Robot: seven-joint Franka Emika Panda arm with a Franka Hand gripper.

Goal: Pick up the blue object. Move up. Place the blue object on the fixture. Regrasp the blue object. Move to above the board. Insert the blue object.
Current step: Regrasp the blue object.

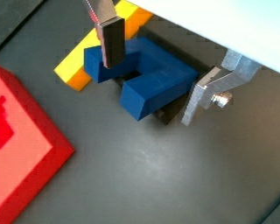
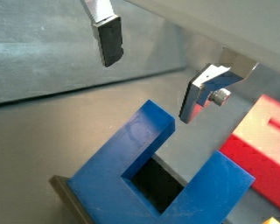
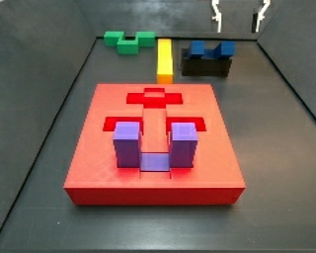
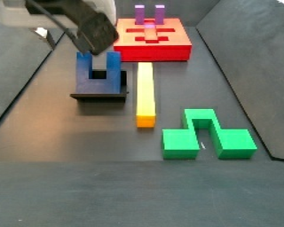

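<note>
A: What does the gripper (image 1: pixel 160 74) look like?
B: Two flat silver plates with dark pads; the finger (image 1: pixel 210 94) beside the blue object (image 1: pixel 149 77) has a silver bolt.
A: And above them?
B: A white housing (image 4: pixel 95 28), possibly with a black joint (image 4: pixel 50 8); it's blurred.

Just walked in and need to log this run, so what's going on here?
A single robot arm is working with the blue object, a U-shaped block now sitting prongs-up on the black fixture beside the yellow bar. The arm's tool is open and hangs just above the block, one finger near a prong, not gripping it. The red board already holds a purple U-shaped block; its cross-shaped cut-out looks unfilled. A green block lies unused on the floor.
</note>
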